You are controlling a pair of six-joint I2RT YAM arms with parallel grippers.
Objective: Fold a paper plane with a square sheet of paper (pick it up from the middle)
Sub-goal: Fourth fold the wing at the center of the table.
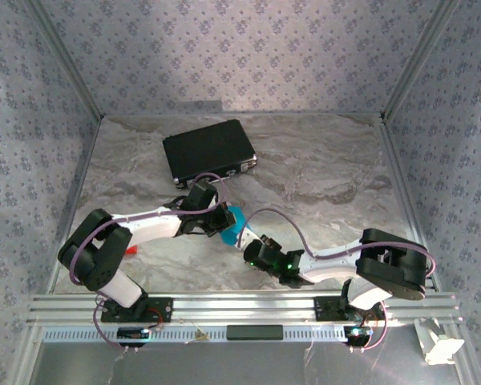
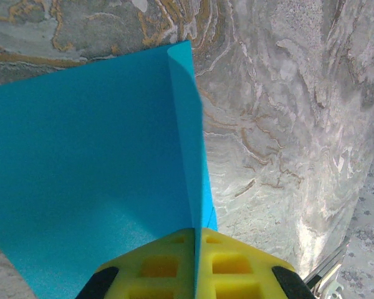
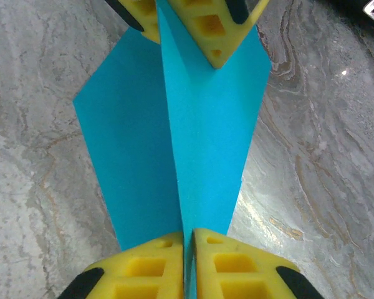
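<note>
The left end effector [image 2: 196,249] is closed, its yellow pads pinching one end of a raised ridge in the square sheet of paper [image 3: 206,143]. The right end effector [image 3: 188,240] is closed on the opposite end of the same ridge, pads pressed together with the paper between them. The sheet spans the two end effectors near the middle of the marble worktop [image 3: 37,187], its two flaps falling away on either side of the ridge. A black case [image 1: 208,151] lies well apart at the far side. Judged progress: early, with only a centre crease taking shape. No pointed nose or wing folds are visible, so these steps appear to remain.
</note>
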